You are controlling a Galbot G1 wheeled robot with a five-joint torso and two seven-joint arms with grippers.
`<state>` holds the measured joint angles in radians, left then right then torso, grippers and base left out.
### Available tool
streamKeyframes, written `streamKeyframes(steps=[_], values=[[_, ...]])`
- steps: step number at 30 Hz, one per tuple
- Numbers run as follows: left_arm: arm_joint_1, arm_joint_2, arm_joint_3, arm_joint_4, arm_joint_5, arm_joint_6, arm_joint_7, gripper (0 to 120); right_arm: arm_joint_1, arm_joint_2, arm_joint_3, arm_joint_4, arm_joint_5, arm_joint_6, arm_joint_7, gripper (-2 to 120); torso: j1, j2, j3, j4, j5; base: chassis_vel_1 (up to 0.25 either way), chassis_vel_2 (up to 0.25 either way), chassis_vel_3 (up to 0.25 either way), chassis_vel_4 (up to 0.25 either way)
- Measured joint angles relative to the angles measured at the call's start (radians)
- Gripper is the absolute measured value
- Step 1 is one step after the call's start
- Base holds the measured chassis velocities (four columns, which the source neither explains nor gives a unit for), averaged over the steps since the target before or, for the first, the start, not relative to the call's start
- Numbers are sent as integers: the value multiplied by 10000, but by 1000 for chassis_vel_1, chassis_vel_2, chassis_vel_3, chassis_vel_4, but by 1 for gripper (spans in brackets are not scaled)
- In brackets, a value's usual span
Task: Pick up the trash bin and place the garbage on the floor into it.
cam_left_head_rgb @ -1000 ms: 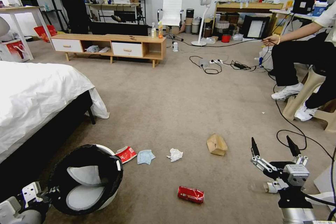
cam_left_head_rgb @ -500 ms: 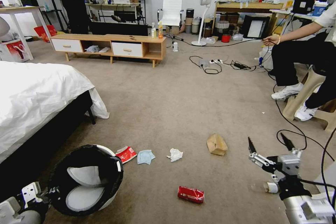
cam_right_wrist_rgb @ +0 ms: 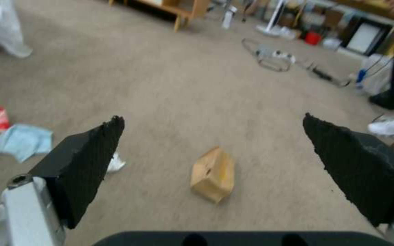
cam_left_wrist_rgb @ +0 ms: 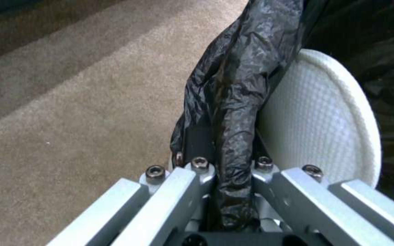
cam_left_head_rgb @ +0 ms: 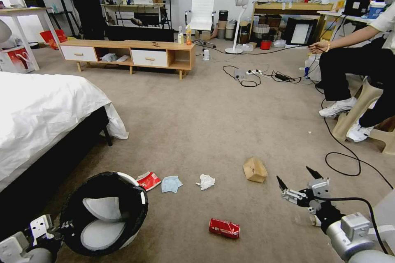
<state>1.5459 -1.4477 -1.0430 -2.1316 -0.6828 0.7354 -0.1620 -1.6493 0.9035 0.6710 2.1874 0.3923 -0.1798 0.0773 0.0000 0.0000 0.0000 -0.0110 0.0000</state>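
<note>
While the left claw (cam_left_head_rgb: 57, 230) is clenched on the bag-lined rim of the trash bin (cam_left_head_rgb: 105, 213), holding it tipped with its mouth facing up and forward beside the bed (cam_left_head_rgb: 41, 119), the garbage lies strewn on the floor (cam_left_head_rgb: 197, 123): snack wrapper (cam_left_head_rgb: 148, 181), face mask (cam_left_head_rgb: 171, 183), tissue wad (cam_left_head_rgb: 205, 181) and red soda can (cam_left_head_rgb: 224, 228). Farther right sits the brown paper bag (cam_left_head_rgb: 254, 169), with the right claw (cam_left_head_rgb: 299, 180) released and spread wide still well away from it. The bag looks light and crushable (likely near empty), so I would pinch it gently across its folded top.
</note>
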Motion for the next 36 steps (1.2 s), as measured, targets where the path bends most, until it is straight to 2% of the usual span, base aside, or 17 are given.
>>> streamKeyframes(steps=[3, 6, 8, 25, 34, 36], values=[[-10, -46, 59, -27, 77, 0, -17, 2, 70, -324, -430, -11, 346, -694, -21, 100, 0, 0, 0, 1, 0, 0, 0, 0, 0], [-10, -70, 83, -30, 118, 0, -18, 2, 107, -417, -602, -6, 516, -915, -10, 100, 0, 0, 0, 0, 0, 0, 0, 0, 0], [-1, -130, 135, -48, 200, 0, -10, 2, 276, -600, -1019, -12, 896, -1377, 117, 100, 0, 0, 0, 3, 0, 0, 0, 0, 0], [-108, -269, 340, 91, 510, 0, 54, 2, 860, -796, -1724, -411, 1368, -2294, 294, 100, 0, 0, 0, 1, 0, 0, 0, 0, 0], [-86, -216, 307, 96, 529, 0, 66, 2, 1325, -1399, -2433, -655, 2009, -2880, 330, 100, 0, 0, 0, 4, -1, 0, 0, 0, 0], [-95, -215, 339, 125, 606, 0, 88, 2, 1762, -1533, -3061, -780, 2535, -3192, 504, 100, 0, 0, 0, 0, -1, 0, 0, 0, 0]])
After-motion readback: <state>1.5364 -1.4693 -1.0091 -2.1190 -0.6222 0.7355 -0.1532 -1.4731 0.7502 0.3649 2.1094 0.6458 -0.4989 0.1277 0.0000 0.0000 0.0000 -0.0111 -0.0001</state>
